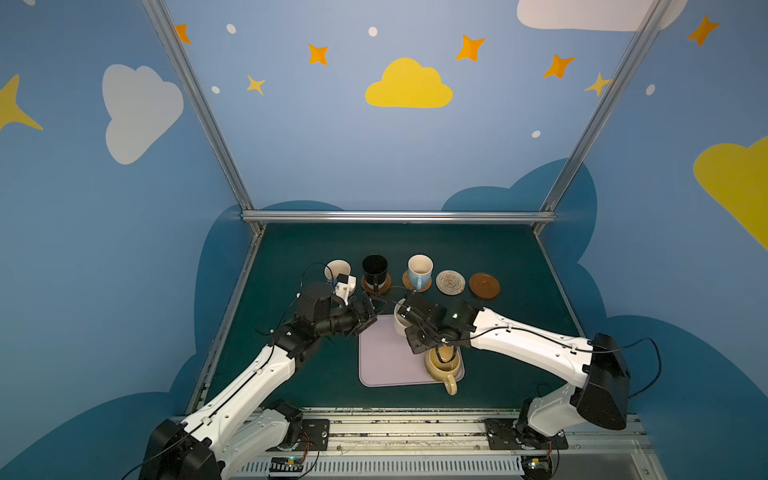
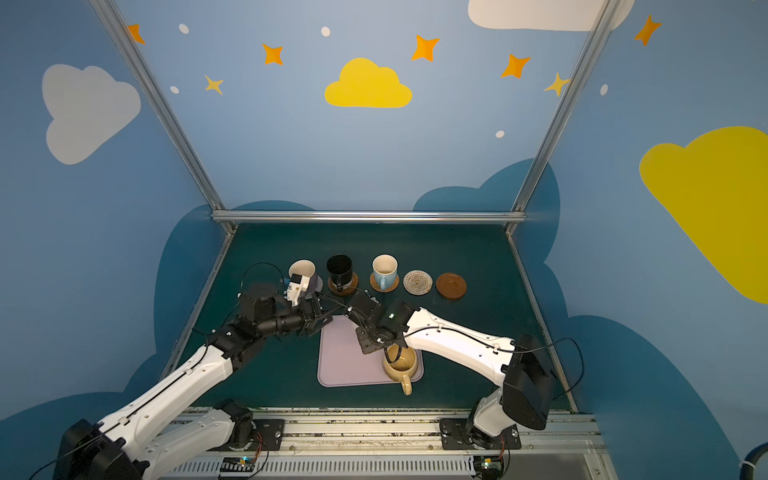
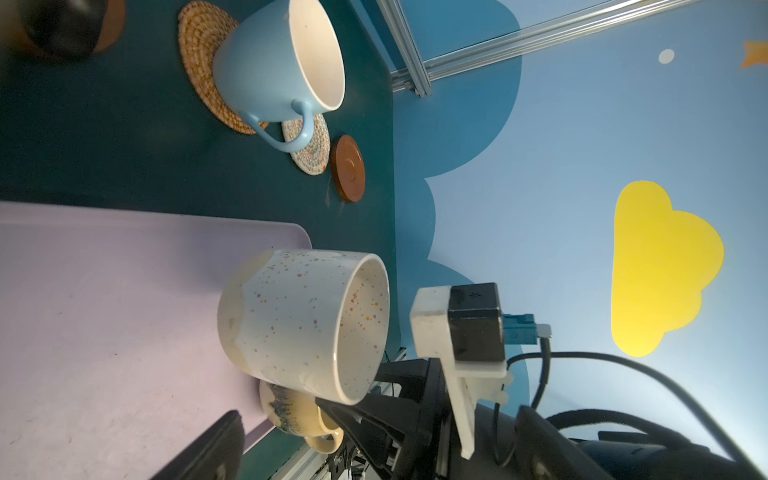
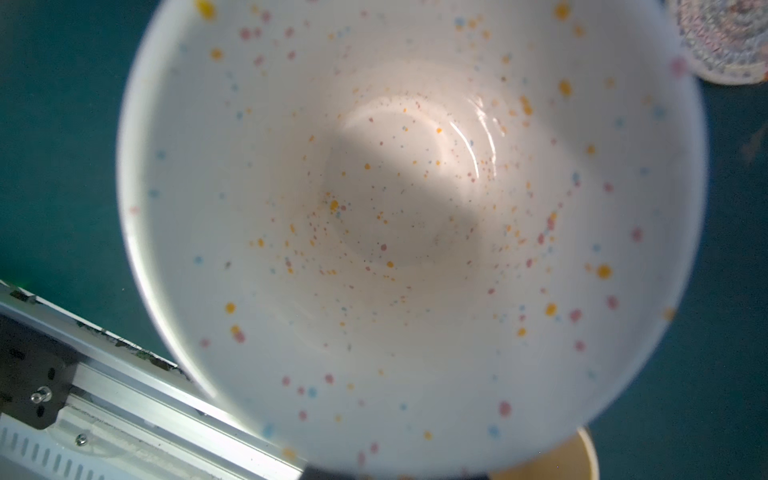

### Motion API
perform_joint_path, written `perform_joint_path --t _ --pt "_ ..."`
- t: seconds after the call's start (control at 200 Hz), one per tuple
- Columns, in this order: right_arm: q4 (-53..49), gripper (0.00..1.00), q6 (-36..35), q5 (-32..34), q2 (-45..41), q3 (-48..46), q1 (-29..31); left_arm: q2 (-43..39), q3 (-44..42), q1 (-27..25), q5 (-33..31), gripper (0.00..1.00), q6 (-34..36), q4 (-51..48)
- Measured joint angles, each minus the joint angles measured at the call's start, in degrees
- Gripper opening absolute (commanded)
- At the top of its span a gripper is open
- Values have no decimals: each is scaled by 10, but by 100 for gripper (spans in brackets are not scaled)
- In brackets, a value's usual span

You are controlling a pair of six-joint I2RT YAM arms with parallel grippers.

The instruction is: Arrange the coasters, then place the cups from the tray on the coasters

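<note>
No readable text, labels, brands or numbers on mugs, coasters, tray or walls.

We see a squat mustard-tan mug (image 1: 444, 365) on the flat pale lilac tray (image 1: 382, 361); the right end effector (image 1: 406, 311) holds a cream mug (image 1: 398, 323) at the tray's far edge, short of a bare cream woven coaster (image 1: 449, 282).
</note>
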Motion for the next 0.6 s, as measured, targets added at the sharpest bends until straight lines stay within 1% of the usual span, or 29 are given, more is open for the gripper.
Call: perform_joint_path --t 0.415,0.601 --pt "-10 0 -12 2 -40 10 -61 64 84 -15 -13 100 37 -9" --pt "8 0 -12 8 -78 -23 -85 93 106 -33 -20 100 47 -17"
